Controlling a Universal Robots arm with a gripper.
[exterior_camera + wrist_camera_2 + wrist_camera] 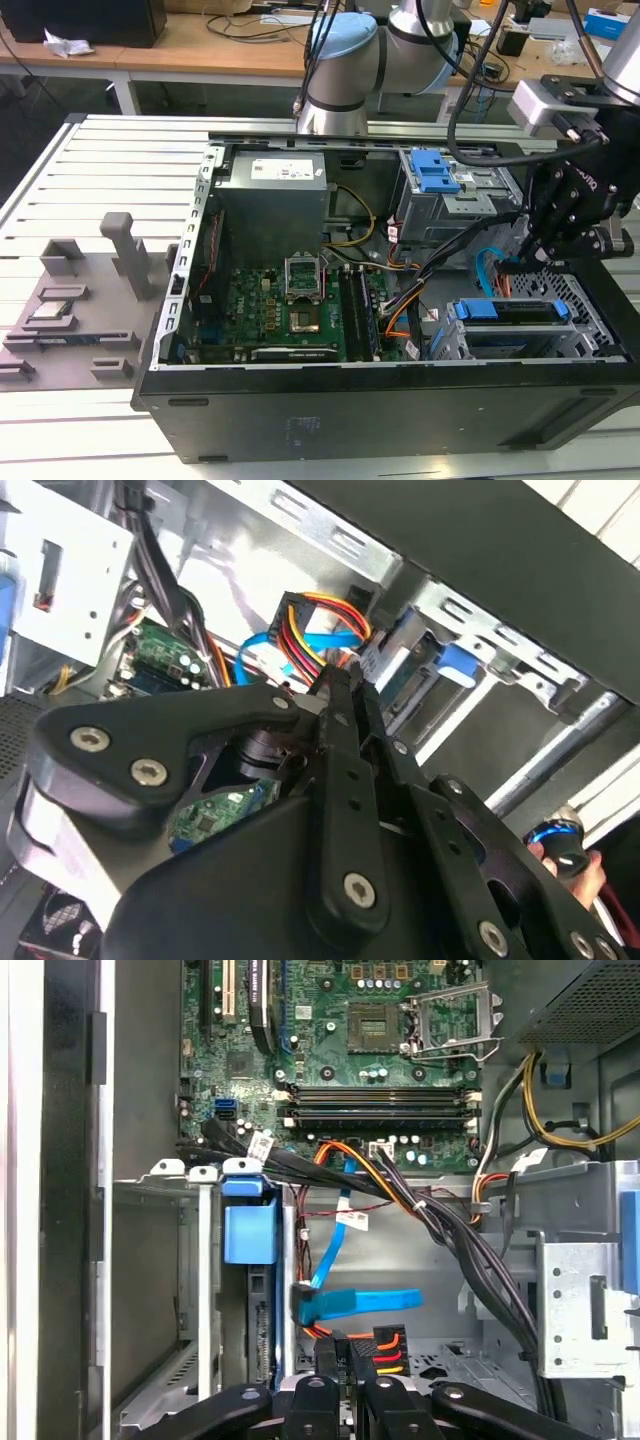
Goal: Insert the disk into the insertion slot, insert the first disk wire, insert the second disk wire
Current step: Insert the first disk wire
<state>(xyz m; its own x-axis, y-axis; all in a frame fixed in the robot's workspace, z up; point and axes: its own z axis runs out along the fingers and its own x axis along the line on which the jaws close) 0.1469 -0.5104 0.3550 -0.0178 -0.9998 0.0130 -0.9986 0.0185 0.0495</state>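
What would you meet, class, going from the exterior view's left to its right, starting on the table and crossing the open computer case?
grey fixture blocks → CPU socket → memory slots → disk in its blue carrier

Exterior view: high, oblique, at middle distance, taking in the whole open case (pixel 400 420) and the arm (pixel 340 90); first wrist view: close, looking past the gripper (pixel 345 1348) into the case toward the motherboard (pixel 380 1070); second wrist view: closer still, skewed, along the gripper's linkage; all three share the blue cable (pixel 350 1302).
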